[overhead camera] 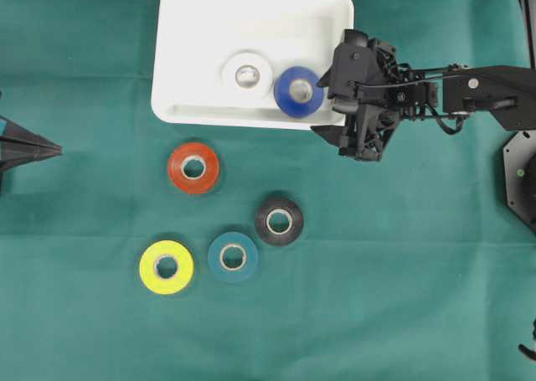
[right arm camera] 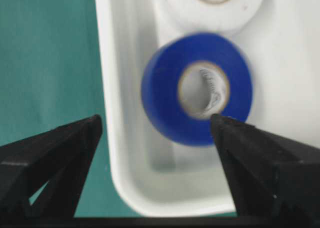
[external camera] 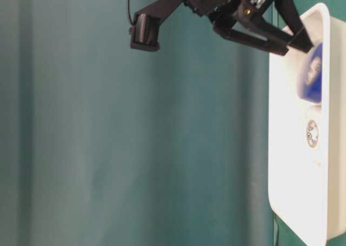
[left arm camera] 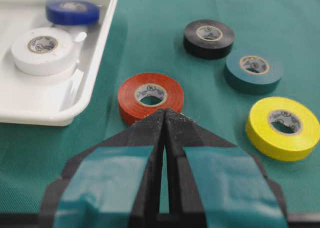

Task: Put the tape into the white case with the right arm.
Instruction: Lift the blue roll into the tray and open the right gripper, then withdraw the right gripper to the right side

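Four loose rolls of tape lie on the green cloth-covered table [overhead camera: 402, 297] in the overhead view: an orange roll [overhead camera: 193, 167], a black roll [overhead camera: 279, 221], a teal roll [overhead camera: 233, 257] and a yellow roll [overhead camera: 166, 267], all below centre. At upper centre sits the shallow white plastic rectangular case [overhead camera: 201, 29], holding a white roll [overhead camera: 247, 74] and a blue roll [overhead camera: 298, 91] near its lower right corner. The right arm's black two-fingered gripper [overhead camera: 328, 118] hangs at that corner, jaws spread wide, holding nothing. At the left edge, the left gripper [overhead camera: 52, 149] with teal marks shows its tips pressed together.

Table-level view: plain green backdrop; the black fingers [external camera: 259, 38] reach over the case rim at upper right.

Left wrist view: jaws closed and empty, orange roll just beyond the tips.

Right wrist view: the blue roll, blurred, lies inside the case between the parted fingers, touching neither.
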Action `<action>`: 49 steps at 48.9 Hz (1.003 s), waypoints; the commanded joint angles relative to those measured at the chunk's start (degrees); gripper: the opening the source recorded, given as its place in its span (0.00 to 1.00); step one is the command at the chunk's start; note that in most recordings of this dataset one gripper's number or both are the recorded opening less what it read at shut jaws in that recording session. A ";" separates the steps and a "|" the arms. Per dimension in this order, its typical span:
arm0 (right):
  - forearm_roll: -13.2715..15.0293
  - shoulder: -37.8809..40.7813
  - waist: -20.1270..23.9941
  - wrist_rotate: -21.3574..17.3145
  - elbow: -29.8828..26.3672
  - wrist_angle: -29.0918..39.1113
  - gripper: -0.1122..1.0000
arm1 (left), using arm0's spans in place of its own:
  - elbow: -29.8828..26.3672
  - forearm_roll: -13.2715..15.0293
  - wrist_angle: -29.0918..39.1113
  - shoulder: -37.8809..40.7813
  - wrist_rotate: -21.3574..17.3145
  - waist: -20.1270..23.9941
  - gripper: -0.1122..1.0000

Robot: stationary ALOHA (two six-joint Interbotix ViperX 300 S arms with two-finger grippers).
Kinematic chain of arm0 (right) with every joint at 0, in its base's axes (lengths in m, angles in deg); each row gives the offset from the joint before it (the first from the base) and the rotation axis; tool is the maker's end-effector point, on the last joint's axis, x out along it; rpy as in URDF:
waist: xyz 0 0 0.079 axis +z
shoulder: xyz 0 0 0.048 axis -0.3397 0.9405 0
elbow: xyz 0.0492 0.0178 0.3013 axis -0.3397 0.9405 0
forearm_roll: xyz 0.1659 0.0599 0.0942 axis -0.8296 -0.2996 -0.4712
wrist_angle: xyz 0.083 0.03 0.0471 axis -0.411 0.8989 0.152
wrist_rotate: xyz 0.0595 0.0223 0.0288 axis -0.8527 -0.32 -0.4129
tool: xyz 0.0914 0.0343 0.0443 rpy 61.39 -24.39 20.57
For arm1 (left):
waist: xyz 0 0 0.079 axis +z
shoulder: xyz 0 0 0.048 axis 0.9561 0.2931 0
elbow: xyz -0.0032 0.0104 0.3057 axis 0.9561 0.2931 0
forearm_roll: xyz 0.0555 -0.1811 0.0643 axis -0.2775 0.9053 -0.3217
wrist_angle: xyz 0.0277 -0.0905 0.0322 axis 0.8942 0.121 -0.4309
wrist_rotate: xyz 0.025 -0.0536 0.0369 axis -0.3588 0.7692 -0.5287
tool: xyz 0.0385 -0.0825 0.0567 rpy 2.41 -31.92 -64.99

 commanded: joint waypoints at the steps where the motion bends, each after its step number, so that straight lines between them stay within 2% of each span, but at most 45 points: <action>1: 0.18 -3.08 -0.09 -0.09 0.35 -0.18 0.77 | -0.70 0.09 -0.18 0.44 0.00 0.09 0.11; 11: 0.18 -11.25 -0.09 -0.09 6.15 -0.79 0.77 | -0.70 0.00 -0.18 0.44 0.00 0.09 0.11; 30: 0.18 -30.67 0.09 -1.05 22.85 -7.21 0.78 | -0.62 0.09 -0.18 0.44 0.00 0.09 0.11; 38: 0.18 -35.07 0.09 -1.05 25.93 -8.17 0.78 | -0.62 0.09 -0.18 0.44 0.00 0.18 0.11; 49: 0.18 -35.86 0.97 -1.05 27.16 -8.44 0.78 | -0.62 0.09 -0.18 0.44 0.00 0.18 0.11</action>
